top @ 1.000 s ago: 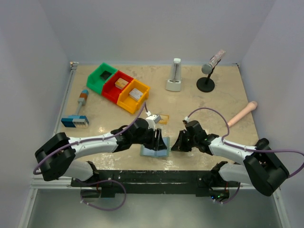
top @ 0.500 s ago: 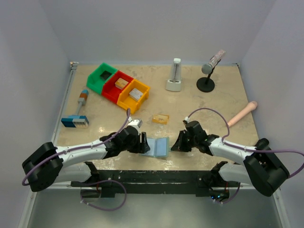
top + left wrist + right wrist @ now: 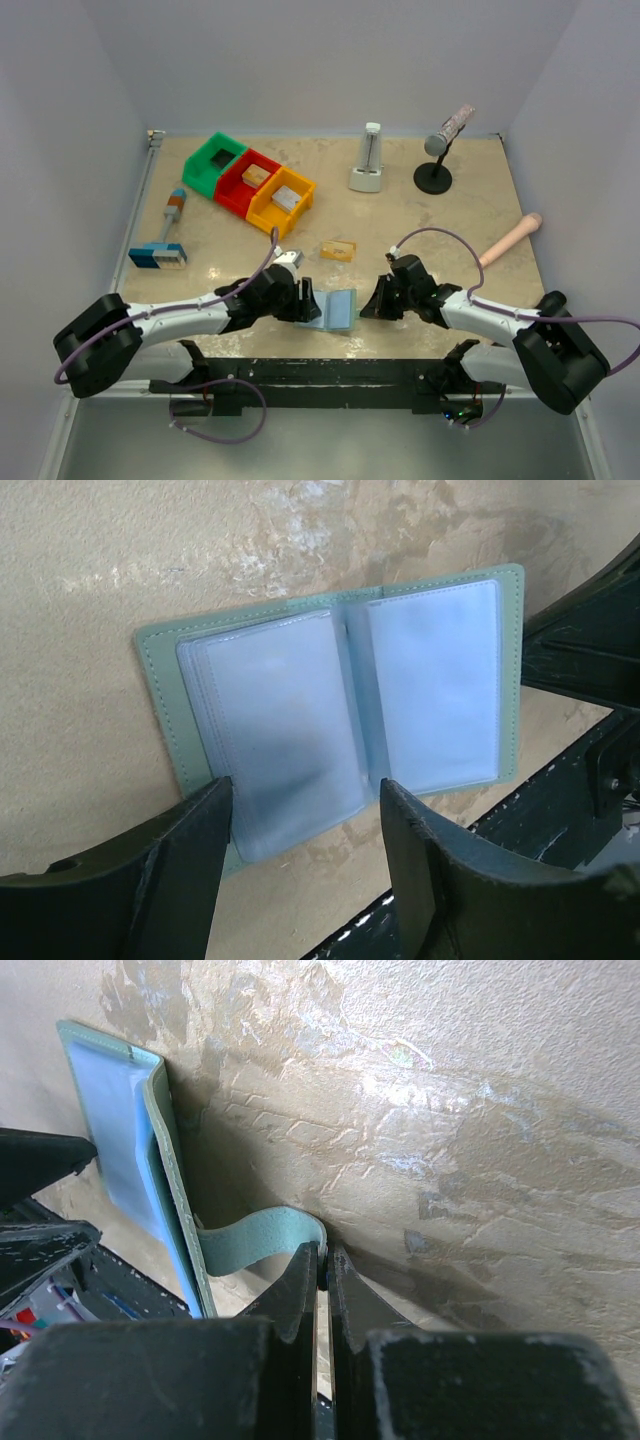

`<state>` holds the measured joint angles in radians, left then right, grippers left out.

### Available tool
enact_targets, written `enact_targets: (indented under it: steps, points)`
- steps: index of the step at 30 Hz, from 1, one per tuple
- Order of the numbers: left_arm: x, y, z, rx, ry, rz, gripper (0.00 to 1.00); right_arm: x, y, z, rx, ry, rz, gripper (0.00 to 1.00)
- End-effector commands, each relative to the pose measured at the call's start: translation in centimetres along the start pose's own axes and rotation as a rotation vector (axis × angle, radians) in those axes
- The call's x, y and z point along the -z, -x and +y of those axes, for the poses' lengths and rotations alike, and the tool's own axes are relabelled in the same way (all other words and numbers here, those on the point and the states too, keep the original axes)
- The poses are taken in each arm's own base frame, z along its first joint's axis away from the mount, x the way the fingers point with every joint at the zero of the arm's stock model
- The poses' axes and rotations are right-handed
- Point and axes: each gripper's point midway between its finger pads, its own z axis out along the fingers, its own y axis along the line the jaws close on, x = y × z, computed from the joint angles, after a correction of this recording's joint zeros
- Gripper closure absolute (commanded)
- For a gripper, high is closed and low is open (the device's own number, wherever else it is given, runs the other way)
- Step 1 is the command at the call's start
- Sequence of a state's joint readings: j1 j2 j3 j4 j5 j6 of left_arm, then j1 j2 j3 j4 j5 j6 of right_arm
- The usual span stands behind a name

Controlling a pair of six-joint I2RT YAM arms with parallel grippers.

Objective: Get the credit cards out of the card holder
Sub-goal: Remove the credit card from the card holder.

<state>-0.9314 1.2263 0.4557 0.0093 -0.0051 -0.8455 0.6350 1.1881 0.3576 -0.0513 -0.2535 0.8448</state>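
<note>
Top external shows card holder (image 3: 338, 310) on mottled beige table (image 3: 420, 215), pale walls (image 3: 300, 60).

The card holder (image 3: 340, 710) had a matt, pale teal cover like faux leather, stitched along its edge. Its inner sleeves (image 3: 430, 680) were clear, smooth, glossy plastic that caught the light. Its side tab (image 3: 255, 1240) showed the same matt, finely grained skin. The worktop (image 3: 100, 560) looked like mottled beige stone or laminate, rough-textured with shiny patches. The fingers (image 3: 180, 880) of the left hand (image 3: 305, 830) were black plastic, dull with a slight sheen.
</note>
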Motion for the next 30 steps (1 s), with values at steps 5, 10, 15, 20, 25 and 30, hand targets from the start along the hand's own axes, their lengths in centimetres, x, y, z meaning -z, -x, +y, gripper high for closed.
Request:
enact_targets:
  steps: [5,10,15,20,25,30]
  points:
    - [-1.1,-0.8,-0.2,0.011,-0.011,0.041,0.36,-0.1,-0.6,-0.6,0.004,-0.02,0.014,1.0]
    - [-1.4,-1.2,-0.9,0.002,-0.055,0.069,0.36,-0.3,-0.6,-0.6,0.001,-0.018,0.02,1.0]
    - [-1.5,-1.5,-4.0,-0.017,-0.201,0.11,0.38,-0.4,-0.6,-0.5,-0.002,-0.013,0.024,1.0]
    - [-0.8,-0.5,-6.8,-0.043,-0.31,0.095,0.39,-0.4,-0.5,-0.4,-0.002,-0.013,0.025,1.0]
    - [-0.5,0.4,-8.3,-0.066,-0.351,0.086,0.39,-0.4,-0.5,-0.4,0.0,-0.016,0.029,1.0]
    - [-0.3,0.9,-9.2,-0.078,-0.373,0.08,0.4,-0.5,-0.5,-0.4,-0.002,-0.018,0.028,1.0]
